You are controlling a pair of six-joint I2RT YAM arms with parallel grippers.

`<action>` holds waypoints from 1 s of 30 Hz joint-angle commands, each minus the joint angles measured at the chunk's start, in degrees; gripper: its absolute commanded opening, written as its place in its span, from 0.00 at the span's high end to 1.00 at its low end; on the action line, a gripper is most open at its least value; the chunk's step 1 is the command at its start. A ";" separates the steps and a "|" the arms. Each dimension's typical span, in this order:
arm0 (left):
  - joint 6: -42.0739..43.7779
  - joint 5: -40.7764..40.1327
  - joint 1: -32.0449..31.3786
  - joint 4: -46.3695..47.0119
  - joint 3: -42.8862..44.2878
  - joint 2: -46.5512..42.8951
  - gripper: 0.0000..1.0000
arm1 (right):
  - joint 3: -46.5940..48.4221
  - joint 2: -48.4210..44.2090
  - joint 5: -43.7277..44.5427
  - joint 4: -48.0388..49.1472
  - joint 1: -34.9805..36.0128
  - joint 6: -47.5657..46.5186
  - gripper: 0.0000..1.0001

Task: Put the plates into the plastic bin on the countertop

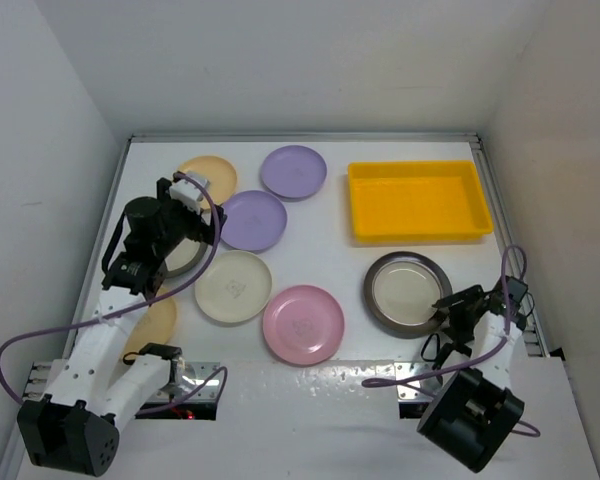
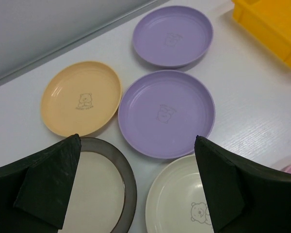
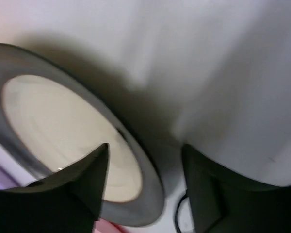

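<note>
Three plain white walls close in the scene: a back wall (image 1: 280, 60), a left wall (image 1: 30, 180) and a right wall (image 1: 570, 150), all matte. Along the foot of the back wall runs a thin silvery metal strip (image 1: 300, 137) — a similar side strip (image 1: 492, 190) follows the foot of the right wall. The left wrist view shows the metal strip slanting under grey-white wall. At the near side sit bright metal brackets (image 1: 198, 378) — one on the left, another on the right.

Tiny print on plates (image 2: 81, 104) — illegible
</note>
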 commanded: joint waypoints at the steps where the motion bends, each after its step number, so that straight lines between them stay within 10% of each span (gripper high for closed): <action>1: -2.16 0.39 -1.02 1.53 -0.11 -2.41 0.00 | -5.30 2.10 -12.32 11.73 -0.45 1.92 0.42; 9: -3.21 1.01 -1.55 2.05 -0.11 -2.94 0.00 | -10.50 -1.05 -12.51 11.06 -0.63 5.60 1.00; 20: -1.37 2.77 -2.60 2.14 0.42 -2.68 0.00 | 9.42 -11.86 -14.71 -13.92 6.31 4.81 1.00; 30: -0.84 3.48 -4.98 5.84 4.36 5.14 0.00 | 40.20 0.08 -19.71 -13.52 36.51 3.32 1.00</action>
